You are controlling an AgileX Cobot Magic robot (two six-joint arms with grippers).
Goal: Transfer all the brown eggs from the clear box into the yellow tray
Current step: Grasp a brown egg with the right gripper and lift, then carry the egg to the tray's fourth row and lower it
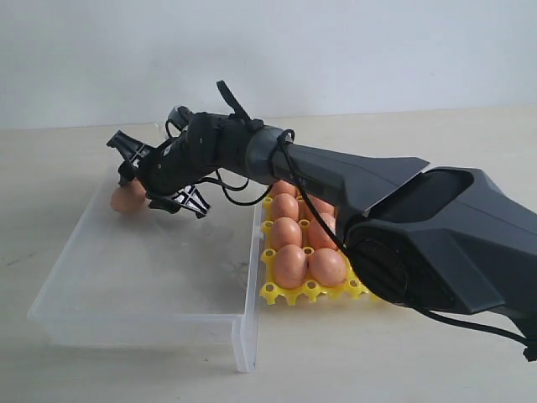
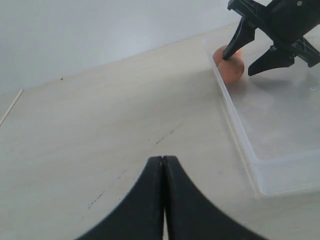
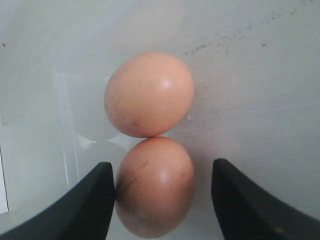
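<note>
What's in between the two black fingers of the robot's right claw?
Between the open fingers of the right gripper sits one brown egg, shown in the right wrist view. A second egg touches it just beyond.

orange-brn eggs point(image 3: 149, 95), yellow tray point(image 1: 287, 295), clr box point(image 1: 151, 264), blk arm point(image 1: 352, 180)

A pale cream tabletop point(image 2: 100, 125), matte and smooth, spreads out ahead of the left gripper point(image 2: 163, 160), whose jaws are pressed together. Just beyond those jaws a few short dark scuff marks point(image 2: 162, 139) cross the surface. Far past them the top meets a plain, bare white wall point(image 2: 75, 35). Well off to one side of the jaws runs a thin straight seam point(image 2: 11, 106). Beyond the spread jaws of the right gripper point(image 3: 162, 170), fine dark specks point(image 3: 225, 45) dot the same surface. The light is soft and even, with faint shadows.
</note>
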